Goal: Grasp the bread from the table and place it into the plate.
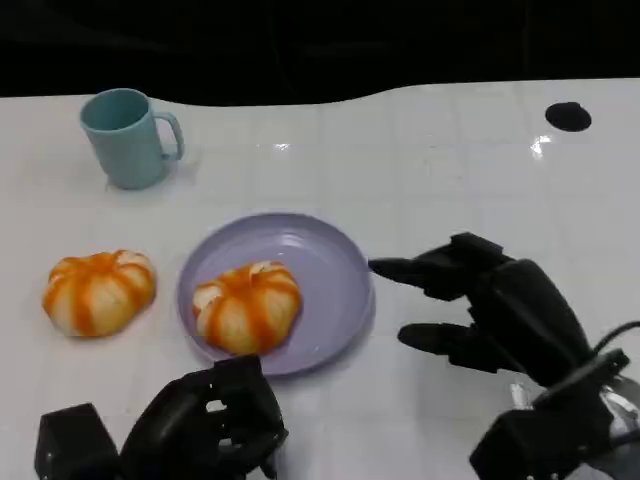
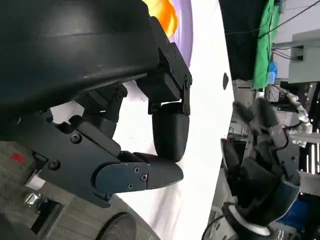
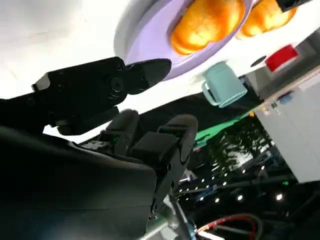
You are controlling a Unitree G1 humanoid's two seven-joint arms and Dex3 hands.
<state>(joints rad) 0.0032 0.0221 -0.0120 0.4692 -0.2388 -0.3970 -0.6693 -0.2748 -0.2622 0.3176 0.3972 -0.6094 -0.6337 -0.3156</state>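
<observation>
**One bun lying in the plate, both hands empty**

A round orange-and-cream striped bread bun (image 1: 248, 306) is sitting inside the shallow lilac round plate (image 1: 330, 250), toward the plate's left half, on the glossy white table (image 1: 420, 170). A second bun of the same striped kind (image 1: 98, 291) is lying on the table just to the left of the plate, apart from its rim. A pale teal handled mug (image 1: 128, 137) is standing upright farther back on the left, well apart from both buns.

The black right hand (image 1: 480, 305) is hovering just to the right of the plate, its fingers (image 1: 405, 270) partly spread but closing and pointing toward the rim, holding nothing. The black left hand (image 1: 205, 425) is sitting at the near edge, just in front of the plate, with fingers (image 2: 170, 135) curling inward around nothing.

In the right wrist view, both buns (image 3: 207, 22) and the mug (image 3: 224, 84) are showing beyond the fingertips.
</observation>
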